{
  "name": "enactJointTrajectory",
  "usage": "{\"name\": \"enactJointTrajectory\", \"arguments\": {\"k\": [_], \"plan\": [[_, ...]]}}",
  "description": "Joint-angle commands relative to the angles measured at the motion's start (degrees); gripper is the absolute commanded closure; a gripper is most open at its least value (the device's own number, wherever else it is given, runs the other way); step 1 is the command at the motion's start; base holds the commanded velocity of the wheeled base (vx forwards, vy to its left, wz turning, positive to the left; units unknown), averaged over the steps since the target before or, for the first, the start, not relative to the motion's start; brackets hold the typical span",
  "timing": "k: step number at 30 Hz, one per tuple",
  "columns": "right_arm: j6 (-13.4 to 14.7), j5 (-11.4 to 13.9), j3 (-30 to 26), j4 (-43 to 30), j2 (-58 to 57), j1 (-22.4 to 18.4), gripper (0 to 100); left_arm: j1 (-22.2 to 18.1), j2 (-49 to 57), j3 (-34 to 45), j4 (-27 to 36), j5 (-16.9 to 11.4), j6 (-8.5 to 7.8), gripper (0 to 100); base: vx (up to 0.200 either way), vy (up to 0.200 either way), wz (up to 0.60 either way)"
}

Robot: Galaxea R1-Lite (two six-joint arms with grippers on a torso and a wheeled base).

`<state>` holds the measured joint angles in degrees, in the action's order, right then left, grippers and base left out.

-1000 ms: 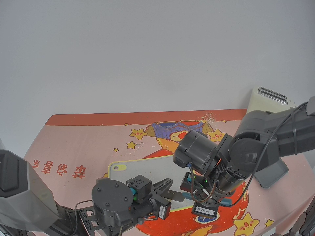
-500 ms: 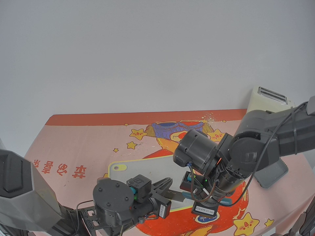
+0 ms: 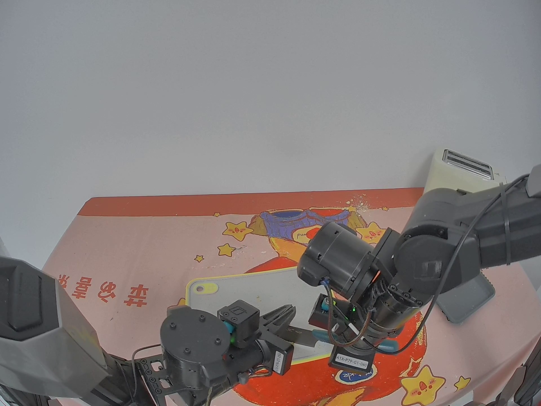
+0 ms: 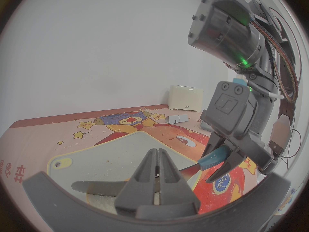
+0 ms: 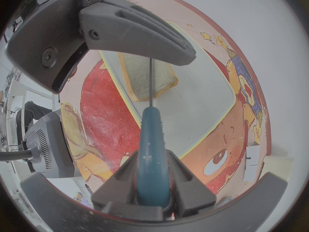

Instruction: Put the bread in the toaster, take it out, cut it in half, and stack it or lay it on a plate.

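Fingers [image 5: 188, 189] of the right gripper [image 4: 219, 155] are clenched on the teal-blue plastic handle [image 5: 151, 145] of a kitchen knife [image 4: 190, 169]. The handle lies between them and pokes out on both sides in the head view. The knife's grey metal blade [image 4: 96, 187] stands on its edge and runs across the middle of a pale, brown-crusted slice of bread [image 5: 138, 78]. Whether the edge has entered the slice cannot be told.

The bread lies flat on a pale grey plastic cutting board with a yellow-green rim [image 5: 199, 91], near the board's edge closest to the robot. The board rests on a table covered by a pink cartoon-printed cloth with a red border [image 3: 141, 243].

The left gripper [image 4: 157, 155] is low over the same slice, directly above the blade, facing the right gripper. Its dark fingers [image 4: 146, 174] are pressed together with nothing seen between them. Whether their tips touch the bread or the blade cannot be told.

A cream-white boxy toaster with two slots on top [image 3: 459, 173] stands at the far right of the table, against the wall, well apart from the board. A flat grey tray with rounded corners [image 3: 468, 303] lies just in front of the toaster, partly hidden by the right arm.
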<state>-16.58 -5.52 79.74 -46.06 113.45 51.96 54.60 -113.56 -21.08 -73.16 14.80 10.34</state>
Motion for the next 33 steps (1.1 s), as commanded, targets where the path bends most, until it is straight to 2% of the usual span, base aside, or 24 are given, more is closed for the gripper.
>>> {"name": "enactJointTrajectory", "arguments": {"k": [1, 25, 28, 33], "plan": [[0.0, 0.0, 0.4, 0.0, -0.2, 0.1, 100, -0.1, -1.5, 0.0, 0.6, 0.0, 0.03, 100, 0.000, 0.000, 0.00], [0.1, 0.0, 1.0, 0.0, -0.1, 0.2, 100, -0.1, -1.2, 0.2, 0.0, 0.0, -0.05, 100, 0.000, 0.000, 0.00], [0.1, 0.0, 1.1, 0.0, -0.1, 0.2, 100, -0.1, 0.0, -1.4, -2.7, 0.0, -0.14, 100, 0.000, 0.000, 0.00], [0.1, 0.0, 1.3, 0.1, -0.1, 0.6, 100, -0.2, 4.9, -1.7, -2.9, -0.1, -0.05, 100, 0.000, 0.000, 0.00]]}}
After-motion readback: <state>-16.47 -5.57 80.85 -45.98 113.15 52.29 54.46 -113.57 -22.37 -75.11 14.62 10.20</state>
